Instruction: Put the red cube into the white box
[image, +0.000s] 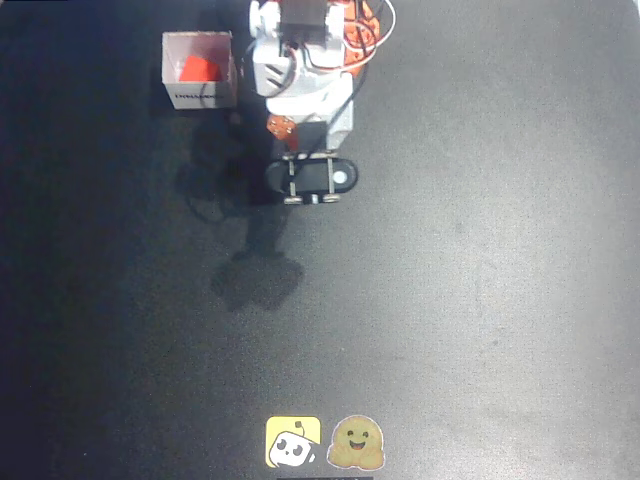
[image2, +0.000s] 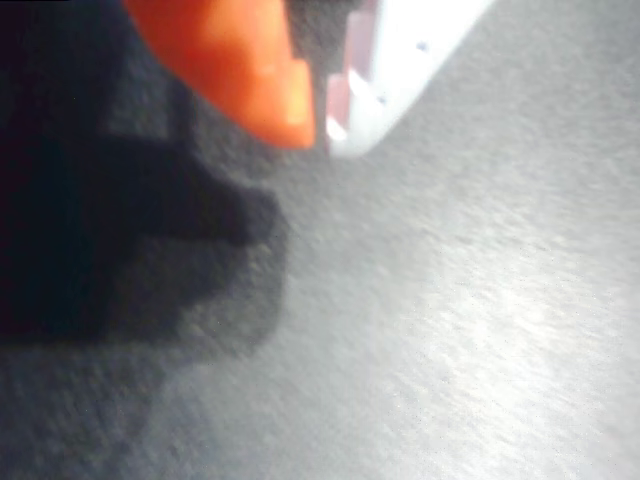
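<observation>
In the overhead view the white box stands at the top left of the dark table, its printed side facing the picture's bottom. The red cube lies inside it. The white arm is folded up at the top middle, just right of the box, with its black wrist camera sticking out below. My gripper shows in the wrist view at the top edge. Its orange finger and white finger meet at their tips with nothing between them, above bare table. It is apart from the box.
The arm's orange base with its cables sits at the top edge. Two stickers, a yellow one and a smiling face, lie at the bottom edge. The arm's shadow falls on the dark table.
</observation>
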